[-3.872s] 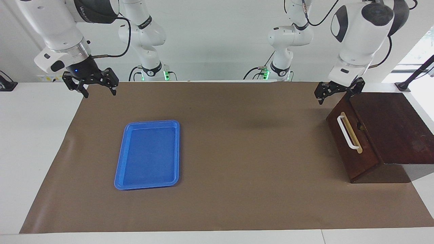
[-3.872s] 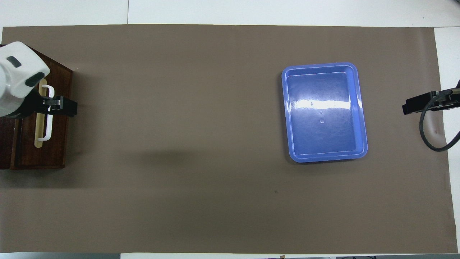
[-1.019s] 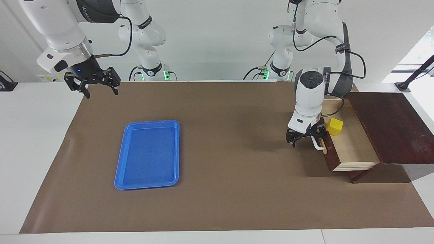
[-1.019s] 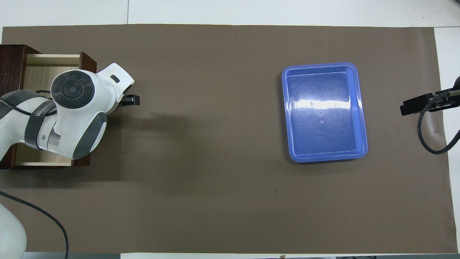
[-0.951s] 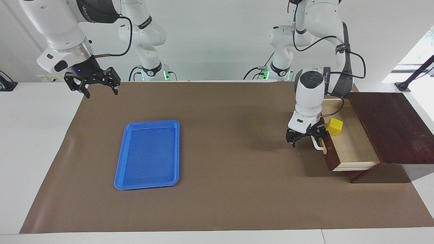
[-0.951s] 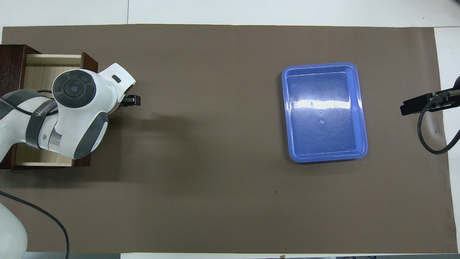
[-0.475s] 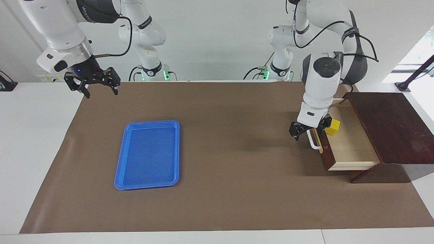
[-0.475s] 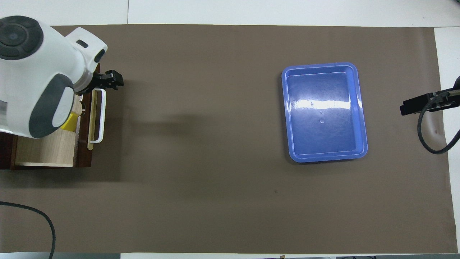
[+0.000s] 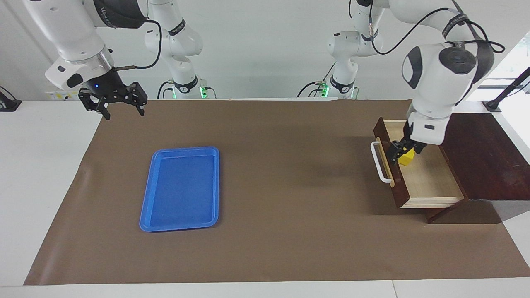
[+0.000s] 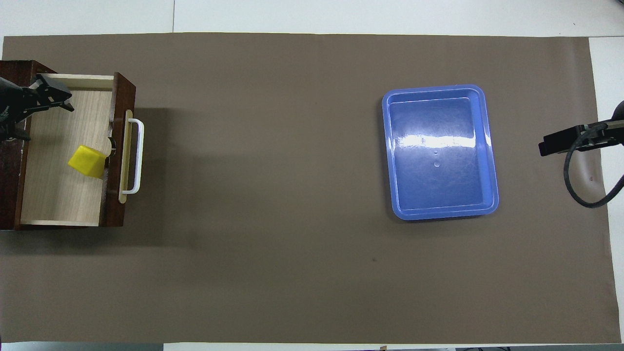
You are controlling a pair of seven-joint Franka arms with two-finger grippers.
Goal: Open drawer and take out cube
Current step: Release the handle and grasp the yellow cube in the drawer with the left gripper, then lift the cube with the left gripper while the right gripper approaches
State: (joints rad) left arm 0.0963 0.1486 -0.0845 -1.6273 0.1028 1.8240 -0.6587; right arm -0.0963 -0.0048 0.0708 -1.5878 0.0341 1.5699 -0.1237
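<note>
The dark brown drawer [image 9: 428, 178] stands pulled open at the left arm's end of the table, and its white bar handle [image 9: 377, 162] is free. Its pale inside [image 10: 56, 195] shows in the overhead view. The yellow cube [image 9: 409, 158] lies in the drawer against the front wall and also shows in the overhead view [image 10: 87, 161]. My left gripper [image 9: 404, 154] is open and empty, raised over the drawer's inside close to the cube; I cannot tell whether it touches it. It also shows in the overhead view [image 10: 35, 105]. My right gripper [image 9: 123, 112] waits open.
A blue tray [image 9: 182, 188] lies empty toward the right arm's end of the brown mat [image 9: 281, 174]. The drawer's dark cabinet [image 9: 480, 153] stands at the left arm's end, by the table's edge. The right gripper [image 10: 565, 139] hangs over the mat's edge.
The left gripper pulled the drawer open, let go of the handle, then swung from in front of the handle to over the drawer's inside. The right arm has not moved.
</note>
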